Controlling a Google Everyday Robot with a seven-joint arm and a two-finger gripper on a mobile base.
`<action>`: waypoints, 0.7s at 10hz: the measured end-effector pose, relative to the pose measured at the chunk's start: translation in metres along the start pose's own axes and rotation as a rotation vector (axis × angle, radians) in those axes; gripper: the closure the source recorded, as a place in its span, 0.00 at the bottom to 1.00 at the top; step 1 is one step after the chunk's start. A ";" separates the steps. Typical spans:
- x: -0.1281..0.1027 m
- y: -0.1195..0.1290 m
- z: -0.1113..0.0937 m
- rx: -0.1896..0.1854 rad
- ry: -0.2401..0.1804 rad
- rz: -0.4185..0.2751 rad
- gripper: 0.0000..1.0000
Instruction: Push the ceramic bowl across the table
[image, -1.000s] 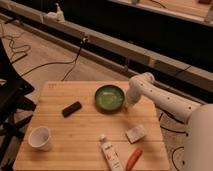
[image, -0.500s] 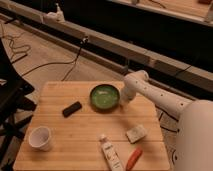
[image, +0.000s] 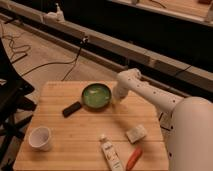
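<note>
The green ceramic bowl (image: 96, 96) sits on the light wooden table (image: 75, 130) toward the far middle. It is round and shallow with a darker rim and a pale centre. My gripper (image: 116, 96) is at the end of the white arm, low at the bowl's right rim and touching or nearly touching it. The arm reaches in from the right.
A dark flat object (image: 72, 108) lies just left of the bowl. A small white cup (image: 40, 138) stands at the front left. A tube (image: 112, 154), an orange item (image: 134, 157) and a pale block (image: 136, 133) lie at the front right. A dark chair (image: 10, 100) stands on the left.
The bowl has slid left across the table, toward the dark flat object. My gripper has followed it left, staying at its right rim.
</note>
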 end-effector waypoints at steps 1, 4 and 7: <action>-0.009 -0.001 0.002 -0.004 -0.009 -0.019 1.00; -0.047 -0.003 0.010 -0.024 -0.052 -0.099 1.00; -0.090 -0.009 0.014 -0.029 -0.106 -0.176 1.00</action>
